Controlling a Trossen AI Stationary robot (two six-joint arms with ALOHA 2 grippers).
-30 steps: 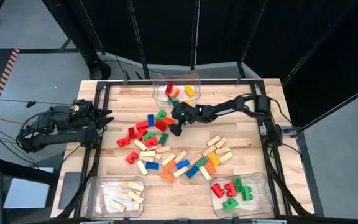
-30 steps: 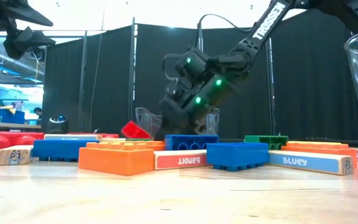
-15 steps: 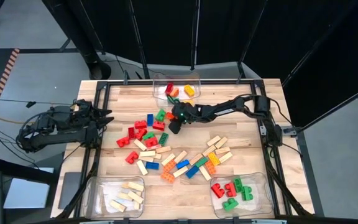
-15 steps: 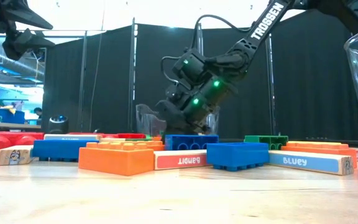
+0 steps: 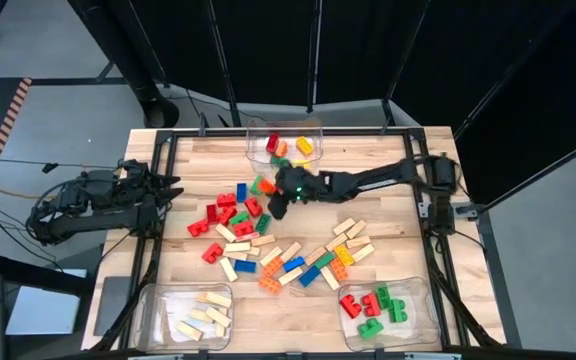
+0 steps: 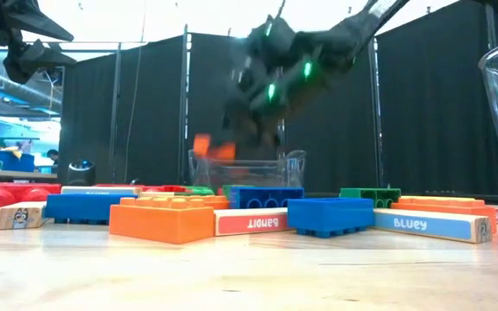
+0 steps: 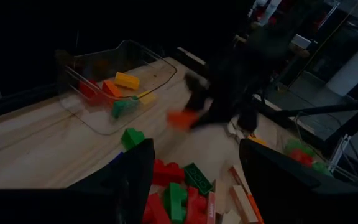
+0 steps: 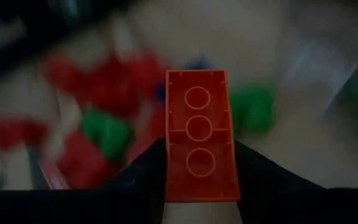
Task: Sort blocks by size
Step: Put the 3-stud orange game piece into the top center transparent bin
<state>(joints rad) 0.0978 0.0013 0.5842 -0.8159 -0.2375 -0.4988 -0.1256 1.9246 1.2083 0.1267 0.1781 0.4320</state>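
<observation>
Black curtains are hanging behind the wooden table [image 5: 388, 215] in the high view. Loose blocks [image 5: 268, 245] are lying scattered over its middle, and three clear bins are sitting at the edges: one at the far side [image 5: 284, 140] and two at the near corners [image 5: 188, 315] [image 5: 388, 312]. Reaching in from the right rim, the right arm is stretching out low across the boards, its right gripper [image 5: 280, 197] hanging just near the far bin. Off the table's left edge, the left gripper [image 5: 168, 188] is waiting with its fingers partly open.

Across the table at board height, the right gripper [image 6: 232, 142] is hovering blurred in front of the far bin [image 6: 245, 171], carrying an orange brick [image 6: 214, 149] clear of the wood.

From the left wrist, that orange brick [image 7: 180, 118] is showing beside the dark arm.

Between the right wrist's own fingers [image 8: 143, 171], the orange brick [image 8: 200, 137] is being pinched lengthwise, its underside showing.
</observation>
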